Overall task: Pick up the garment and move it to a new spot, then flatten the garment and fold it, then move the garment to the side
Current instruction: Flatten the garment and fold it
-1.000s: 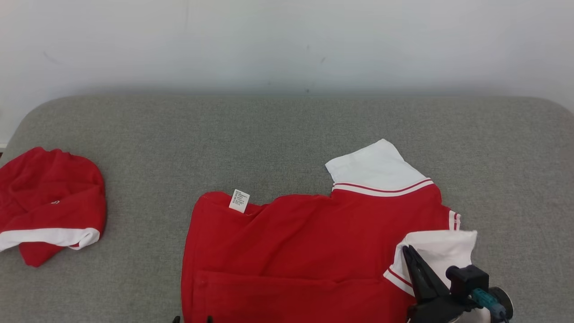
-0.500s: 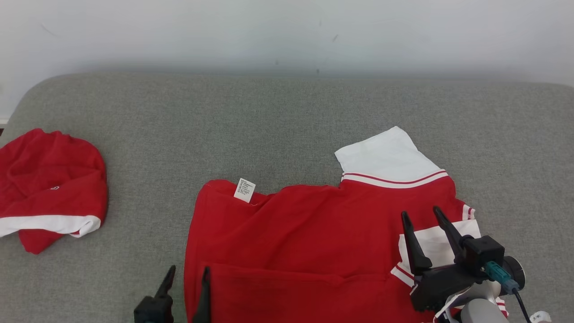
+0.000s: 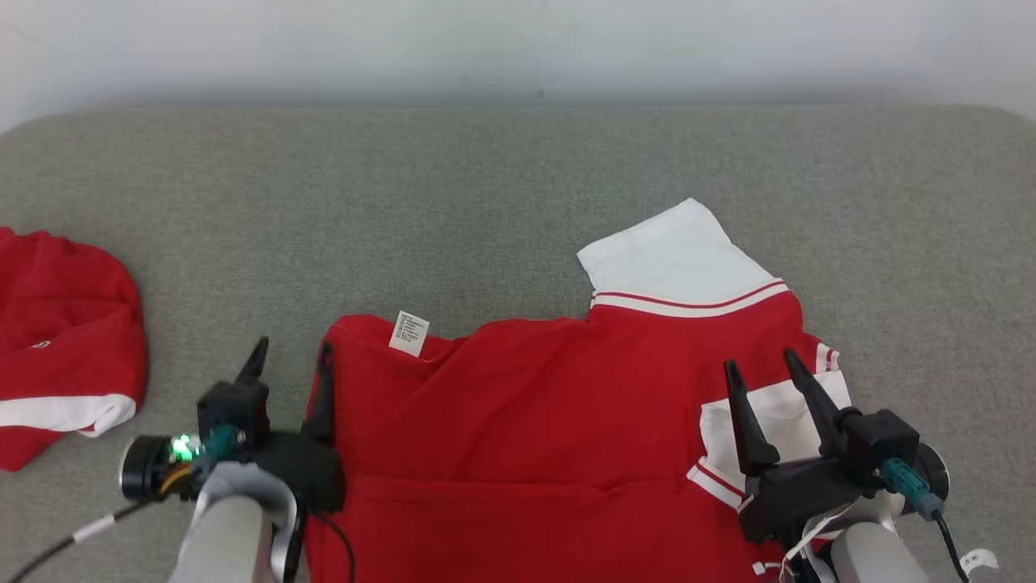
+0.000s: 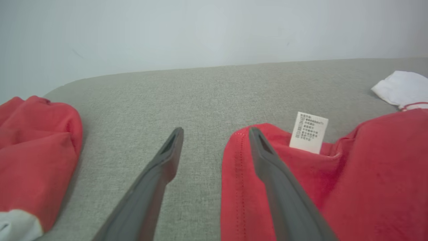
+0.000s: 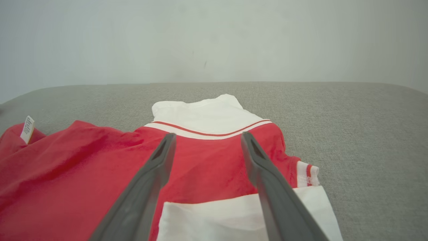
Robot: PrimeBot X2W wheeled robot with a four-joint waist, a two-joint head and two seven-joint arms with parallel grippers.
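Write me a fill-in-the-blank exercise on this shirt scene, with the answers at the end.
The garment on the grey cushion is red with ____ sleeves.
The left gripper and the right gripper both stand ____.
The white label lies nearest the ____ gripper.
A second red garment lies bunched at the head view's ____ edge.
Missing words: white; open; left; left.

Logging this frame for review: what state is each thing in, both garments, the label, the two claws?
Red garment: spread out, white sleeve folded onto it.
Second garment: bunched up, at the left.
Care label: exposed at the corner.
Left claw: open, over the garment's left edge.
Right claw: open, over the folded sleeve.
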